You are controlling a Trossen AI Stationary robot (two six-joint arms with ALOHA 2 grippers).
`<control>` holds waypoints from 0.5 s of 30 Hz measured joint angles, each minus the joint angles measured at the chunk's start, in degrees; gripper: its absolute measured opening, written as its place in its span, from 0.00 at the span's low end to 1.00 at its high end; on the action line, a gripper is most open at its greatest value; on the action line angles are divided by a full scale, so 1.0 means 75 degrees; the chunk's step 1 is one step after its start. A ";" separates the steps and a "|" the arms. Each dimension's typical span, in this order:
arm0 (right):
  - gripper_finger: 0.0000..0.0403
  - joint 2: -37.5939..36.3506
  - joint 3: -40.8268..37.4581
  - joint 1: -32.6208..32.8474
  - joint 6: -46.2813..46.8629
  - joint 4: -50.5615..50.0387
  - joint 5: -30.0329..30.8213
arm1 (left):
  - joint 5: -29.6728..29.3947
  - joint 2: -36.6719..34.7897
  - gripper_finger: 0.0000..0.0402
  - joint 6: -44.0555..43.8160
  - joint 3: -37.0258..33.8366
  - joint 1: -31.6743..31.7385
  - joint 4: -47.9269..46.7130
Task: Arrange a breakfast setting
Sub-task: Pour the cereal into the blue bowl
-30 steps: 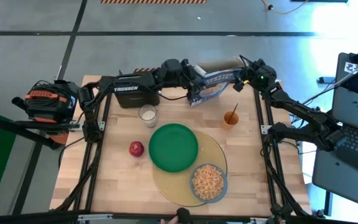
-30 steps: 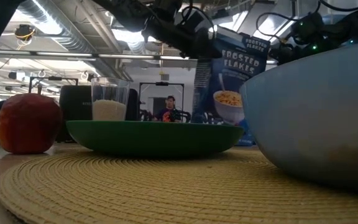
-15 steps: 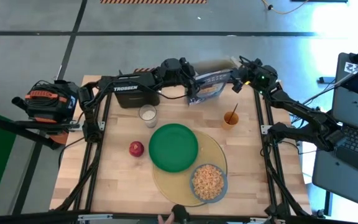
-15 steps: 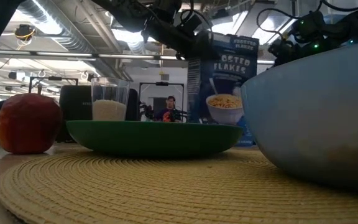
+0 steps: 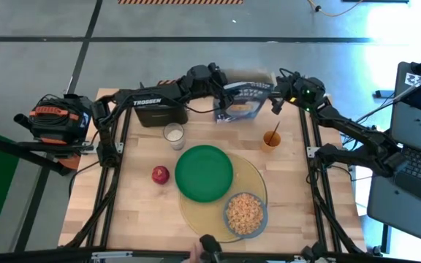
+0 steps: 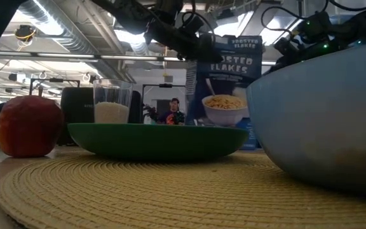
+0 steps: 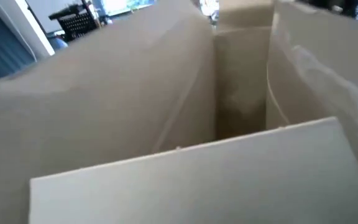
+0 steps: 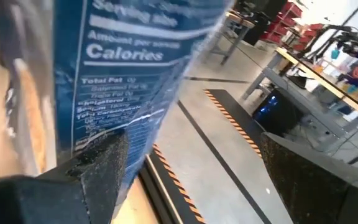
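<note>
The cereal box (image 5: 241,102) stands upright at the far edge of the desk (image 5: 137,212), between the two arms, most likely parked at the back so it stays clear of the eating place; the left gripper (image 5: 214,79) sits at the box's open top, and its wrist view looks straight down into the bare cardboard flaps, but whether its fingers grasp the box or have released it I cannot tell; the right gripper (image 5: 278,93) is just beside the box's other side with its fingers spread wide and released, the nutrition panel showing past one finger in its wrist view, so it seems to steady or guard the box and not to grip it.

The yellow mat (image 5: 196,219) lies near the front of the desk as the base of the setting; the green plate (image 5: 204,172) rests partly on the mat's far-left part and the bowl (image 5: 245,213), filled with cereal, sits on its near-right part, so both are within reach of a diner; the milk glass (image 5: 173,134) and the orange cup (image 5: 271,139) stand off the mat behind the plate, one to each side; the apple (image 5: 160,174) lies on the bare desk just beside the plate.

Counted: one box, one mat, one plate, one bowl, one glass, one cup, one apple; no toast is in sight.
</note>
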 joint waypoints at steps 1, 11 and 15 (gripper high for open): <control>0.85 -0.0003 0.0000 0.0116 -0.0020 -0.0006 0.0092 | 0.0018 0.0000 0.93 0.0083 0.0000 0.0033 0.0065; 0.85 -0.0262 0.0006 0.1265 -0.0267 -0.0231 0.1718 | 0.0048 -0.0003 0.93 0.0348 0.0000 0.0245 0.0161; 0.85 -0.0560 0.0006 0.1531 -0.0517 -0.0522 0.2397 | -0.0099 -0.0009 0.93 0.0400 0.0000 0.0242 0.0164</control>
